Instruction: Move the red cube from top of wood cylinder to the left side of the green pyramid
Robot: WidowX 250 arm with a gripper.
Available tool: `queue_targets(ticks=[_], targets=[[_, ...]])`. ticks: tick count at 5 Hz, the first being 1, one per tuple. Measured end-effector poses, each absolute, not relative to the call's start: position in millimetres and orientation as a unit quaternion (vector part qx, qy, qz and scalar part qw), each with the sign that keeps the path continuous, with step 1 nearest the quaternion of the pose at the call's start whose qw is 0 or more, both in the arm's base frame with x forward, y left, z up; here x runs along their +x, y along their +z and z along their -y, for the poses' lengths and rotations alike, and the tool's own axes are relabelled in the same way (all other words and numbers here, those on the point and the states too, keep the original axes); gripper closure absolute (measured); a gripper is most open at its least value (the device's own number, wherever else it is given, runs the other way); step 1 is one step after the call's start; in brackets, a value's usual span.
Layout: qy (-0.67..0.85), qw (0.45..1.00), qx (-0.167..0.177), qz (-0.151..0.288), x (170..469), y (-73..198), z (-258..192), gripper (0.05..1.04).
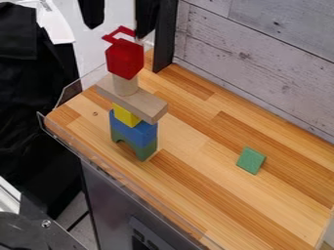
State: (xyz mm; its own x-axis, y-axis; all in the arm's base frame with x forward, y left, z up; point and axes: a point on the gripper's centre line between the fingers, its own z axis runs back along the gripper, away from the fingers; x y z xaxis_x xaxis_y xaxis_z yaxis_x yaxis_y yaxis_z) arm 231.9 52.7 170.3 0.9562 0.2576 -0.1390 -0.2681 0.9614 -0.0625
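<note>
A wooden tabletop (215, 171) of light and darker strips spreads across the scene, and behind it rises a wall (261, 39) of pale grey boards. Under the near edge stands a dark metal cabinet (117, 195). A clear plastic rim (85, 158) runs along that edge, and a dark upright post (165, 36) stands at the back, against the end of the wall. The black gripper (117, 32) hangs at the top edge, toward the left of the view, its two jaws wide apart with a pale gap between them and nothing held. The red cube (124, 58) lies below the jaws, nearer to the right-hand one in the view; whether that jaw touches it cannot be told. A thin red loop sticks up from the top of the cube. The cube sits at the very top of a tower at the left of the tabletop. In that tower a flat wooden plank (145, 106) lies crosswise, its ends jutting out past the block beneath. A green arch (145, 152) stands at the foot with a blue block (135, 132) on it. The wood cylinder (124, 85) stands upright on the plank and carries the red cube, while a yellow block (124, 116) sits between plank and blue block. The small green pyramid (250, 160) rests on the tabletop, to the right and well apart from the tower.
</note>
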Motion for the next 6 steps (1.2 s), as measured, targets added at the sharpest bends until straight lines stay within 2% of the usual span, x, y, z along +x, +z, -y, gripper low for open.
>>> queue_targets(ticks=[3,4,5,6], targets=[[0.136,0.983,-0.064,-0.103,225.2,141.8,-52.5,0.083],[0.135,0.982,-0.067,-0.115,227.3,132.6,-52.9,0.119],[0.139,0.981,-0.068,-0.117,228.9,126.0,-52.9,0.398],[0.141,0.981,-0.067,-0.119,228.9,125.6,-52.8,0.489]])
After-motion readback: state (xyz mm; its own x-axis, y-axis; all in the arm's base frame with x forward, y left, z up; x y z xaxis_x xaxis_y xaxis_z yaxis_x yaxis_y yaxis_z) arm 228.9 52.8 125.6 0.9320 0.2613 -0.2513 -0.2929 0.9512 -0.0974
